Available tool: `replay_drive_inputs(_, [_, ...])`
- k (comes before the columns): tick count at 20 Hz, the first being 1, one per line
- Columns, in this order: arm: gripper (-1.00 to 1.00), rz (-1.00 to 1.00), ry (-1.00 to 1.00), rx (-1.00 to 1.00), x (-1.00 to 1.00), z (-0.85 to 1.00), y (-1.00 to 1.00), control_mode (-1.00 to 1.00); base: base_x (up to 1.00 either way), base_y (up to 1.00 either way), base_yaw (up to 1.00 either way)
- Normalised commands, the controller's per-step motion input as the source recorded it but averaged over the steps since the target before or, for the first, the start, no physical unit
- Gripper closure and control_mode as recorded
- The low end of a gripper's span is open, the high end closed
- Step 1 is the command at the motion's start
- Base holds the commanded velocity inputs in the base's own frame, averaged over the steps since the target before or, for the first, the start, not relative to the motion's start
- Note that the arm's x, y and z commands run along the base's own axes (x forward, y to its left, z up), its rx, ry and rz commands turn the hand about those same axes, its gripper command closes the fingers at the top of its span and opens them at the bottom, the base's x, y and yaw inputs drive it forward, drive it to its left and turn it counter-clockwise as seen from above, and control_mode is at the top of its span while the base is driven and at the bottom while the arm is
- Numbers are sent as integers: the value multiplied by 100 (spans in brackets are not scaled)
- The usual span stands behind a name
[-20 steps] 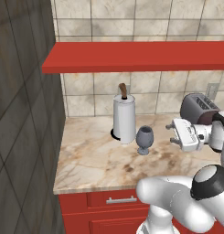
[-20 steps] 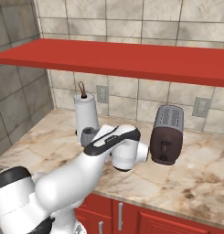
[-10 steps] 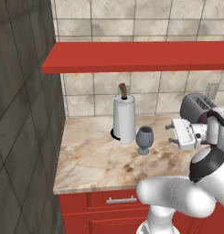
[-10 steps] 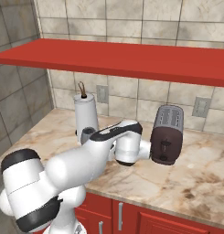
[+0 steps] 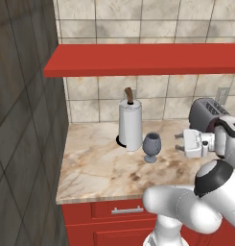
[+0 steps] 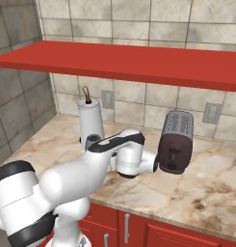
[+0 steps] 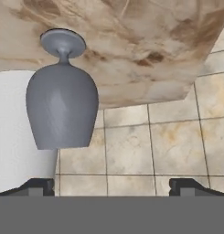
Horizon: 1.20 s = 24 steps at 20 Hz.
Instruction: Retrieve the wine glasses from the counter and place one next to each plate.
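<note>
While the arm's elbow rose, wine glass (image 5: 151,146) stayed put.

Beige tiled wall (image 5: 152,19), red shelf (image 5: 147,58), red drawers (image 5: 123,210).

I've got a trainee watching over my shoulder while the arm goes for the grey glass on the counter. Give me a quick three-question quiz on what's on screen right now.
1. True or false: the hand is closed around the grey wine glass.
2. What stands right next to the glass, on its wall side?
A. a paper-towel roll
B. a kettle
C. a stack of bowls
3. Fill in: the glass stands upright on the marbled ____, under the red shelf.

Key
1. False. The hand is open and short of the glass, nothing between its fingers.
2. A
3. counter
</note>
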Motion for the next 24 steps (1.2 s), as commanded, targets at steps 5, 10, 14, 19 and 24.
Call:
replay_drive_inputs(5, [-100, 0, 16, -15, 0, -26, 0, -100, 0, 0, 0])
replay_drive_inputs(10, [-100, 0, 11, -14, 2, -30, 0, -100, 0, 0, 0])
replay_drive_inputs(14, [-100, 0, 4, -11, 8, -25, 0, -100, 0, 0, 0])
replay_drive_inputs(19, [-100, 0, 0, -2, 21, -11, 0, -100, 0, 0, 0])
replay_drive_inputs(24, [-100, 0, 0, 0, 33, -21, 0, -100, 0, 0, 0])
